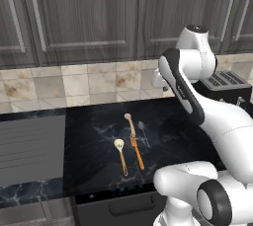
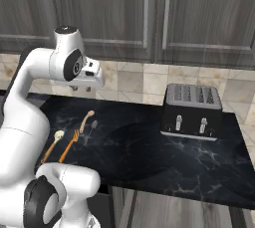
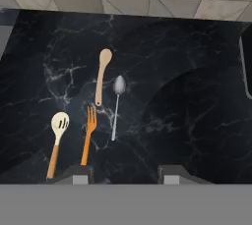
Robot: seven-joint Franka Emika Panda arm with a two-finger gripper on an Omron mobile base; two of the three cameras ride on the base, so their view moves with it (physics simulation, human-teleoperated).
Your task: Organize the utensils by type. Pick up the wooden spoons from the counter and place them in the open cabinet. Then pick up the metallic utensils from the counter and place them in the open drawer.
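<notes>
Plainly, w/ jaws spread and empty above the bench (image 3: 187, 121), the plain wooden spoon (image 3: 102, 75) looks light, stiff; best pinched mid-handle.

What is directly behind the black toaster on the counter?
Behind the toaster stands the tiled wall, below dark cabinets. The toaster hides the counter strip behind it.

No text, label or number seems readable on anything here.
</notes>
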